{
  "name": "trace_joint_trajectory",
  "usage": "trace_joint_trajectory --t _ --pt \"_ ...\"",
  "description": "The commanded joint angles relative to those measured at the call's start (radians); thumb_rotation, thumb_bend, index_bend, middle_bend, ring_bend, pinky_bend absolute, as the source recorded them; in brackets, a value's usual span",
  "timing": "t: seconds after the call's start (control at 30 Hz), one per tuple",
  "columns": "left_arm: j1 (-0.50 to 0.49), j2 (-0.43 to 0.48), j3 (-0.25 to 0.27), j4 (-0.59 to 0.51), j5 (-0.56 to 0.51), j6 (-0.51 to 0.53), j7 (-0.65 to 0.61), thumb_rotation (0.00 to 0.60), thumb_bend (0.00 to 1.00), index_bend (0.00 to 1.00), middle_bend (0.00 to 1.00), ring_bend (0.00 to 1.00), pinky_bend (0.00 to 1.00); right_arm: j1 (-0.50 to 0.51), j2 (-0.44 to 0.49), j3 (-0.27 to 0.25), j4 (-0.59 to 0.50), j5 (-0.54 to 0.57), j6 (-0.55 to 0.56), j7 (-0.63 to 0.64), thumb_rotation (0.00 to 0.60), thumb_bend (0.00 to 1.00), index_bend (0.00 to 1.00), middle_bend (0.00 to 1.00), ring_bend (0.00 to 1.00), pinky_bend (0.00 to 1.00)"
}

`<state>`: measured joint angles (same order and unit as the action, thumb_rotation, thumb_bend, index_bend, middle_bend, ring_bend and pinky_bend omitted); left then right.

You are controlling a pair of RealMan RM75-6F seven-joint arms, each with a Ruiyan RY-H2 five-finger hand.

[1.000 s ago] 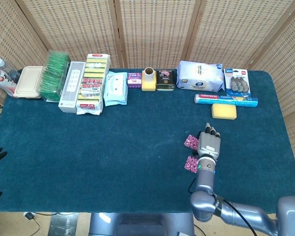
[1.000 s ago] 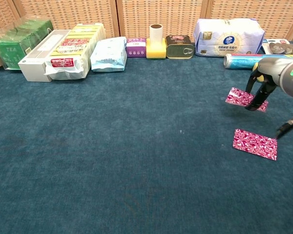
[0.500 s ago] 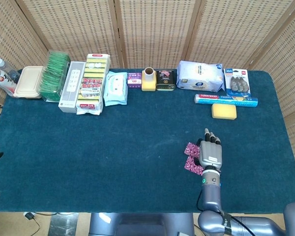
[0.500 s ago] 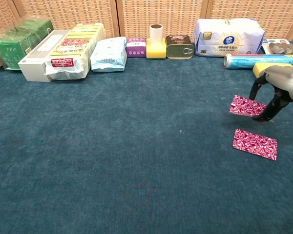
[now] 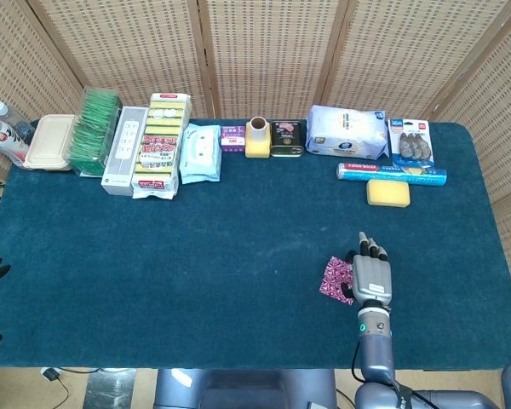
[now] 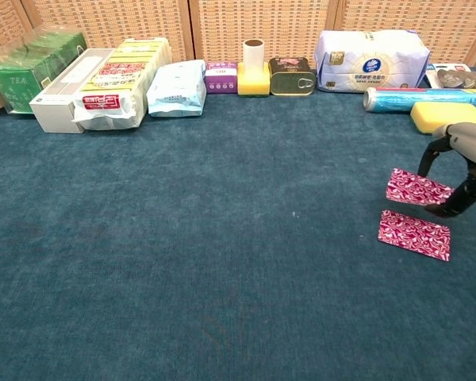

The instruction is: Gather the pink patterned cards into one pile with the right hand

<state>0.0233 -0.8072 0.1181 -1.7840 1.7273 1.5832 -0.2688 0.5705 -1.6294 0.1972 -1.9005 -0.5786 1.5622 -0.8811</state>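
A woven wicker screen (image 5: pixel 264 51) (folding panels in wooden frames) stands behind the table (image 5: pixel 153 256), covered in dark teal cloth.

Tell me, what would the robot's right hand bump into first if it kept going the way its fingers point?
Probably the yellow sponge. The right hand points toward the back of the table, and only bare cloth lies between; depth is hard to judge.

Matt, napped dark-teal cloth over the worktop (image 6: pixel 182 262), glossy pink patterned cards (image 6: pixel 414 235), smooth grey metal-and-plastic robot hand (image 5: pixel 371 276), woven cane screen panels (image 5: pixel 264 51) behind.
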Motion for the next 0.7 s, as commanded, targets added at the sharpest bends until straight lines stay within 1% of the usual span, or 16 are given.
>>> trace_joint_trajectory --t 0.03,0.3,0.53,0.7 --pt "0.0 -0.001 0.0 -0.002 0.0 0.0 0.005 0.6 0.07 0.0 0.0 0.0 0.04 -0.012 0.006 -0.011 0.001 0.001 0.002 0.004 0.599 0.36 0.37 0.02 0.0 0.09" --pt "-0.002 -0.002 0.0 -0.006 -0.002 -0.007 0.014 0.6 0.08 0.0 0.0 0.0 0.04 -0.028 0.006 -0.024 0.024 0.021 -0.023 0.006 0.599 0.36 0.37 0.02 0.0 0.09" --pt "-0.005 -0.002 -0.002 -0.01 -0.01 -0.015 0.017 0.6 0.07 0.0 0.0 0.0 0.04 -0.04 -0.01 -0.059 0.031 -0.007 -0.03 0.0 0.599 0.37 0.37 0.02 0.0 0.09" --pt "-0.006 -0.001 -0.001 -0.011 -0.01 -0.016 0.018 0.6 0.07 0.0 0.0 0.0 0.04 -0.043 -0.024 -0.069 0.036 -0.021 -0.034 -0.004 0.597 0.36 0.37 0.02 0.0 0.09"
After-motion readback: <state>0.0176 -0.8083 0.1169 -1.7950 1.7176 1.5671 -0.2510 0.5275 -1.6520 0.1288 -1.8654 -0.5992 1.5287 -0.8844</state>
